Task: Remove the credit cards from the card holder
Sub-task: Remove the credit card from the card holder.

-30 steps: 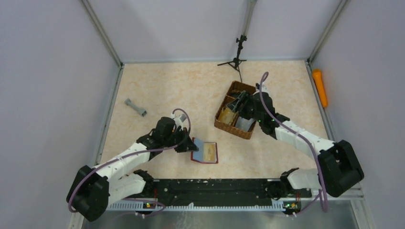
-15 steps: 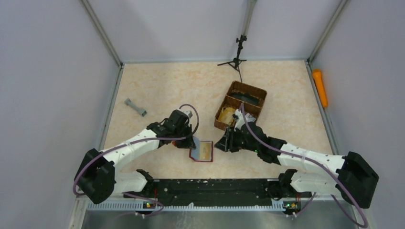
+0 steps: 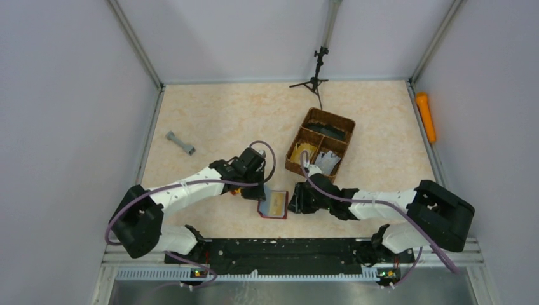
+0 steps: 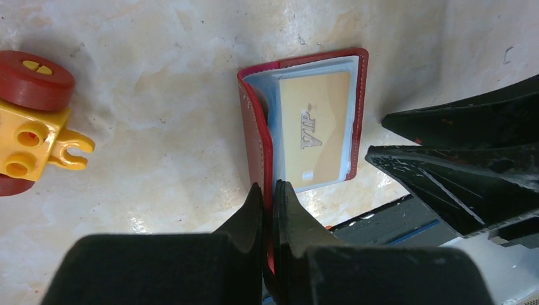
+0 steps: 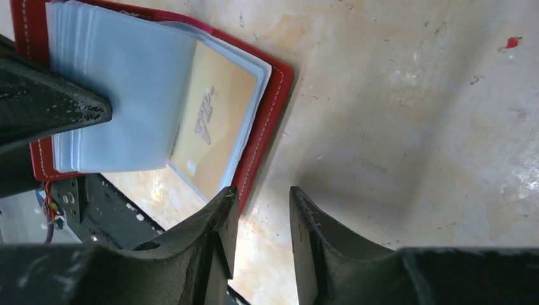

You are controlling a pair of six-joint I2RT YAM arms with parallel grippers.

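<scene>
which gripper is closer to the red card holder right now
Left. The left gripper is shut on one edge of the card holder; the right gripper hangs open just beside the opposite edge, gripping nothing.

The card holder (image 4: 254,127) lies on the desk (image 3: 216,114) near the front edge, a card (image 4: 316,130) inside it; the basket (image 3: 331,115) sits behind it to the right.

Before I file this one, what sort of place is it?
Likely a robot lab test cell: a marble-look table boxed in by plain grey walls, a left arm and right arm bolted at its near edge, and a small tripod at the back.
</scene>
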